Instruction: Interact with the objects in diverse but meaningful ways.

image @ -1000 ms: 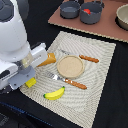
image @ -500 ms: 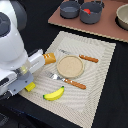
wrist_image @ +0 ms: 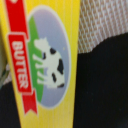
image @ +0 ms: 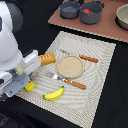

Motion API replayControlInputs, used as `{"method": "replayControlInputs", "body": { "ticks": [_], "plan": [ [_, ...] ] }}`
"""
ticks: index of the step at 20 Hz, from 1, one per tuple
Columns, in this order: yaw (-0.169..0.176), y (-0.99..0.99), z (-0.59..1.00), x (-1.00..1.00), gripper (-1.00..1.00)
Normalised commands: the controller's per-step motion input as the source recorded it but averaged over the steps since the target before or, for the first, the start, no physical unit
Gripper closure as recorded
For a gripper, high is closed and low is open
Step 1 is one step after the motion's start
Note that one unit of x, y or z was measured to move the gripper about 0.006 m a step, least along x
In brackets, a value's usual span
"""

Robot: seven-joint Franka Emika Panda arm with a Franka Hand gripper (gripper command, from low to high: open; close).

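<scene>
In the exterior view the white arm hides the tool (image: 25, 80); only a yellow corner of the butter block (image: 30, 86) shows under it, with the banana (image: 54, 93) just beside and the bread loaf (image: 48, 59) near. I cannot tell the tool's opening. In the wrist view the butter block (wrist_image: 42, 70) fills the left side of the picture, cut off at the edges, directly under the tool.

The butter block (wrist_image: 45, 65) is filling the left side of the wrist view, showing a smooth, slightly glossy yellow face with a printed label. The placemat (image: 97, 75) is looking like coarse woven cloth, ribbed and matt. The banana (image: 54, 93) is gleaming like smooth plastic. The plate (image: 70, 66) is appearing matt, wood-toned. The arm's shell (image: 11, 42) is shining white, hard plastic.
</scene>
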Motion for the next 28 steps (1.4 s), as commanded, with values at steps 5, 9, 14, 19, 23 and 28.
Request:
{"method": "replayControlInputs", "body": {
  "ticks": [5, 9, 14, 19, 23, 28],
  "plan": [
    [0.078, 0.33, 0.85, 0.00, -1.00],
    [0.047, 0.35, 0.13, 0.23, -1.00],
    [0.035, 0.10, -0.43, 0.20, -1.00],
    [-0.015, -0.12, -0.55, -0.02, -1.00],
    [-0.103, -0.14, -0.14, -0.31, -1.00],
    [-0.126, -0.16, 0.23, -0.45, -1.00]
  ]
}}
